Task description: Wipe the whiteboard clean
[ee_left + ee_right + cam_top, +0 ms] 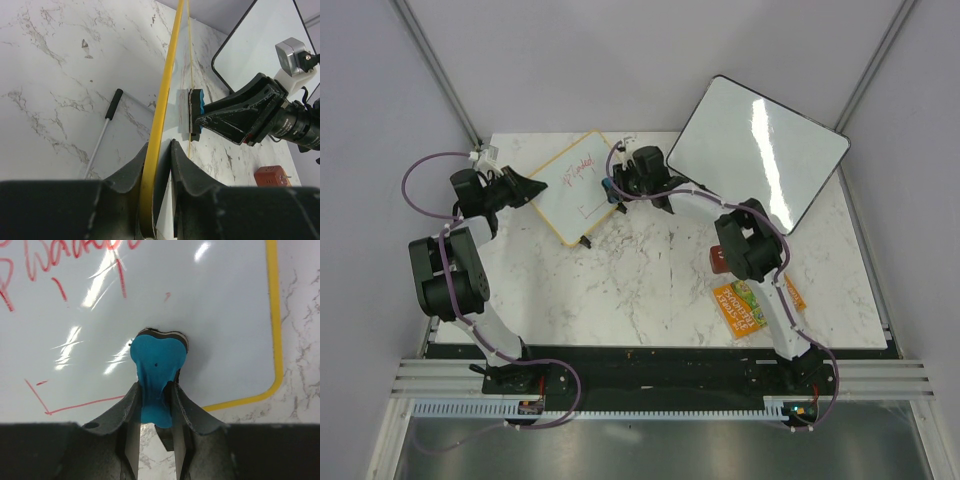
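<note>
The small yellow-framed whiteboard (570,195) sits at the back left of the marble table, with red scribbles (582,168) on it. My left gripper (527,188) is shut on its left edge. In the left wrist view the yellow frame (165,100) runs edge-on between the fingers of my left gripper (161,147). My right gripper (620,186) is shut on a blue eraser (157,362), which presses flat against the white face (210,310) near the board's right corner. The eraser (194,112) also shows against the board from the left wrist. Red marks (60,270) remain at the upper left and a red line (80,405) at the lower left.
A larger black-framed blank whiteboard (760,150) lies tilted at the back right. A red block (717,260) and an orange-green packet (740,307) lie beside the right arm. A thin white rod with a black tip (105,130) rests on the table next to the small board.
</note>
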### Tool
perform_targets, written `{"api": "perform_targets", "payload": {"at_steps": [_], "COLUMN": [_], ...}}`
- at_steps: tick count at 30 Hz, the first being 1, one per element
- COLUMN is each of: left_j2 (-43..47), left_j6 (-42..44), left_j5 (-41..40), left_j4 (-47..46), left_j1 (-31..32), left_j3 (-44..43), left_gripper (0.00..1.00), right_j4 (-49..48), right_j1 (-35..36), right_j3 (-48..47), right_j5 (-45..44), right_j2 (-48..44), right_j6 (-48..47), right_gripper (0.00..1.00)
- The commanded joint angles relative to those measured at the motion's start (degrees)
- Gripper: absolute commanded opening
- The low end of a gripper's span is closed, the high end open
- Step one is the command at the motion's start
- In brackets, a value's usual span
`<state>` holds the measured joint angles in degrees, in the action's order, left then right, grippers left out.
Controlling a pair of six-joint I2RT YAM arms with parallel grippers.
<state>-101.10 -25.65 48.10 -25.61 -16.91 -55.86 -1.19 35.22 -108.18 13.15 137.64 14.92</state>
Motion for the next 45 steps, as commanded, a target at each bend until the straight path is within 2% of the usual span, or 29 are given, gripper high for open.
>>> {"api": "perform_targets", "payload": {"at_steps": [1, 16, 19, 22, 26, 37, 45], "left_j2": [-0.06, -0.5, -0.33, -0.15, -0.06, 0.11, 0.55], "left_j6": [8.51, 8.69, 8.69, 8.77, 8.77, 8.95, 9.21], "left_j5": [-6.7, -6.88, -6.96, -7.05, -7.14, -7.49, -8.37], "left_j4": [2.23, 2.67, 2.75, 2.75, 2.84, 3.02, 3.37], "left_j1": [-0.06, 0.21, 0.21, 0.3, 0.3, 0.3, 0.38], "left_j3": [0.57, -0.04, 0.13, 0.13, 0.22, 0.31, 0.75], "left_gripper": [0.02, 0.02, 0.02, 0.02, 0.02, 0.02, 0.02], "right_j4": [6.37, 12.7, 12.88, 13.76, 13.94, 4.1, 3.48], "right_j1": [7.4, 15.49, 16.02, 15.93, 13.48, 5.83, 3.19], "right_j3": [-1.59, -10.56, -10.82, -10.47, -8.45, 2.62, 3.15], "right_j5": [6.19, 8.3, 5.32, -3.37, -10.5, -11.83, -12.44], "right_j2": [1.57, 5.0, 4.83, 4.57, 3.77, -0.71, -0.01], "right_j6": [-2.96, -7.53, -7.1, -5.96, -2.45, 4.59, 6.61], "right_gripper": [0.0, 0.0, 0.0, 0.0, 0.0, 0.0, 0.0]}}
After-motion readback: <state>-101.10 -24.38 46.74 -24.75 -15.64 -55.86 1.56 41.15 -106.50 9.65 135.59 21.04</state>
